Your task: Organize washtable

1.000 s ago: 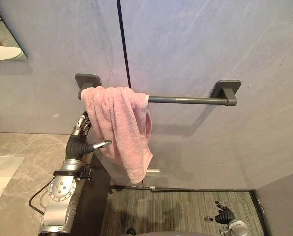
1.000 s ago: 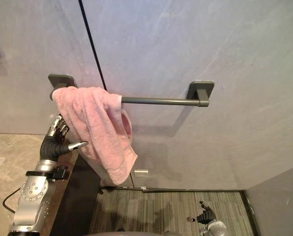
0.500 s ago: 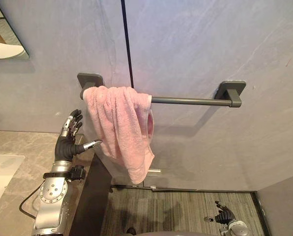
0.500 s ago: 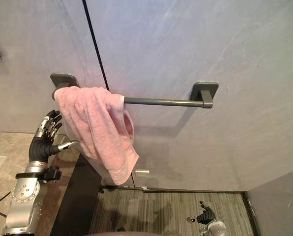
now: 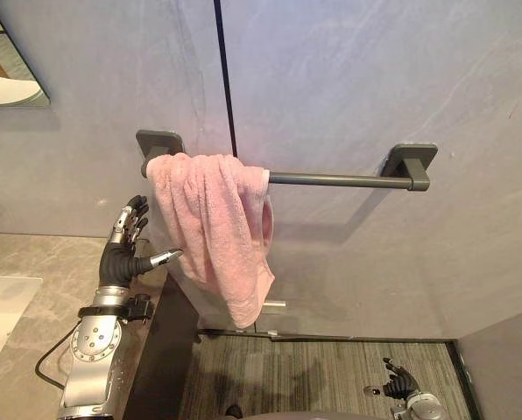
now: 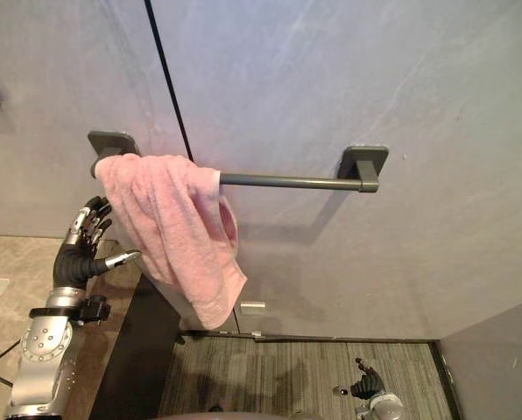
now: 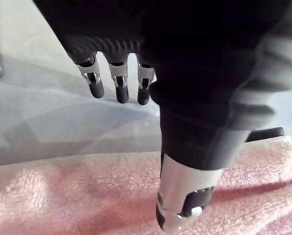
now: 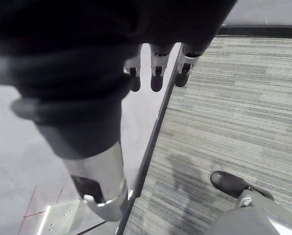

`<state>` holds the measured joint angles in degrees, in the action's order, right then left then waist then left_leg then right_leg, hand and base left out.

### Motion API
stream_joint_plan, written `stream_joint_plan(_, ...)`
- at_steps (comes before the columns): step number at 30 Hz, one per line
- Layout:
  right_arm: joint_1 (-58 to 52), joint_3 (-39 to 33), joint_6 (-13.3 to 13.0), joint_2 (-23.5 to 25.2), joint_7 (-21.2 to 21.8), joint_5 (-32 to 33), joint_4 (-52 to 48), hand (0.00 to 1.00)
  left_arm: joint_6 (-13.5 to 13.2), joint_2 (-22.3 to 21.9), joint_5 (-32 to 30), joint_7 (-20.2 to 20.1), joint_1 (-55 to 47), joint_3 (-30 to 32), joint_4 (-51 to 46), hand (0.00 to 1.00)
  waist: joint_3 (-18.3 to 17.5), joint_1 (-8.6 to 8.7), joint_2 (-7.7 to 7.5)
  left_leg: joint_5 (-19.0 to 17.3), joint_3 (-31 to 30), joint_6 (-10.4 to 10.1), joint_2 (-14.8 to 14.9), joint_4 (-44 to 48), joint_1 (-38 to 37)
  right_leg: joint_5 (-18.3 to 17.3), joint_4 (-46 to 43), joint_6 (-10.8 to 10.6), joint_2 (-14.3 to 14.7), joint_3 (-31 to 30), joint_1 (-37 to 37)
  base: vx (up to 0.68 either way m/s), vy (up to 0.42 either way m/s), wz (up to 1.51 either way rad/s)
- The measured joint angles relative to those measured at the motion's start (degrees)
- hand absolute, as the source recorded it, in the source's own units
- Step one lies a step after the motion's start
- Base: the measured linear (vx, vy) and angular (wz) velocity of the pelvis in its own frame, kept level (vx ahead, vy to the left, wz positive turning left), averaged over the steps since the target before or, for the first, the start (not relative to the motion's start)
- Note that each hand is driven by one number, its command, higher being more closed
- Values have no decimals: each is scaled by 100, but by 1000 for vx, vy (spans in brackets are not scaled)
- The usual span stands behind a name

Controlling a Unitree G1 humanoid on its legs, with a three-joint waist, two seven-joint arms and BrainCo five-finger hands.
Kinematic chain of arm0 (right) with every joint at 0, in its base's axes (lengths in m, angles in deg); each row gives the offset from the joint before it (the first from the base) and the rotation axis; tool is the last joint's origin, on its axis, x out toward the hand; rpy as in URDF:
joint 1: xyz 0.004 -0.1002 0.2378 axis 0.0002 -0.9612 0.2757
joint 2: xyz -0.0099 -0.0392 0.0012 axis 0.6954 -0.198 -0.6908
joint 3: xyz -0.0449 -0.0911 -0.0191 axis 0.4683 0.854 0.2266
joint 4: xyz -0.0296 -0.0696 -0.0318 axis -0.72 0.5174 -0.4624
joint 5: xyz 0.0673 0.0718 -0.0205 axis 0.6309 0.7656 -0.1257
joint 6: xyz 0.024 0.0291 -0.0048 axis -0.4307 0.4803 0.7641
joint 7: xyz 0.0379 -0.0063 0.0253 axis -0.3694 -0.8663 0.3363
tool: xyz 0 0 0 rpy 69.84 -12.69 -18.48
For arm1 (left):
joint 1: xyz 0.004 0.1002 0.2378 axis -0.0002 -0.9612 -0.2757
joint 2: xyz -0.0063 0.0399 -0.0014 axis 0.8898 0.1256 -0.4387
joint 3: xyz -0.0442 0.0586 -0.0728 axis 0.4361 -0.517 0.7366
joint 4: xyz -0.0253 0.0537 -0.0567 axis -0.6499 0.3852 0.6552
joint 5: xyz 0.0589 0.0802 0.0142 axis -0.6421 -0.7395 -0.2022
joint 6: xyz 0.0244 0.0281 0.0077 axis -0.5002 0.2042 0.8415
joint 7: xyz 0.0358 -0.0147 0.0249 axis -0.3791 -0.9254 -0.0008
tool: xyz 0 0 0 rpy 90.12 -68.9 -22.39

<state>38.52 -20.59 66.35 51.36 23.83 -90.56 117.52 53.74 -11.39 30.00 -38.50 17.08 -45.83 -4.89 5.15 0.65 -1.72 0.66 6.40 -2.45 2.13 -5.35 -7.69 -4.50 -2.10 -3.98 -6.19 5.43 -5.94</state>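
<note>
Pink towel point(image 5: 213, 232) bunched on rail point(image 5: 340, 180), left robot hand point(image 5: 119, 261) splayed beside it (not touching), right robot hand point(image 5: 399, 383) uncurled

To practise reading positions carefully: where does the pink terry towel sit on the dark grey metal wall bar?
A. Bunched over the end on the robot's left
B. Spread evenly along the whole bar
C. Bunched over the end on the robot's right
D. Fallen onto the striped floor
A: the pink terry towel hangs bunched over the left end of the dark grey metal wall bar, whose remaining length is bare.

Fluffy pink towel point(image 5: 215, 227) — matt rail point(image 5: 335, 179)
</note>
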Motion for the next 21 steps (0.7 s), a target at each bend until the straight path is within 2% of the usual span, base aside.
stream_joint_plan(13, 4, 0, 0, 1, 0, 4, 0, 0, 14, 0, -378, 125, 39, -187, 335, 100, 0, 18, 3, -7, 38, 2, 0, -1, 3, 2, 22, -1, 1, -71, 13, 0, 0, 0)
stream_joint_plan(21, 21, -1, 0, 1, 0, 13, -20, 0, 15, -1, -386, 125, 40, -213, 367, 100, 4, 21, 12, -10, 59, 3, 1, -2, 4, 3, 25, -3, 1, -90, 23, 0, 0, 0)
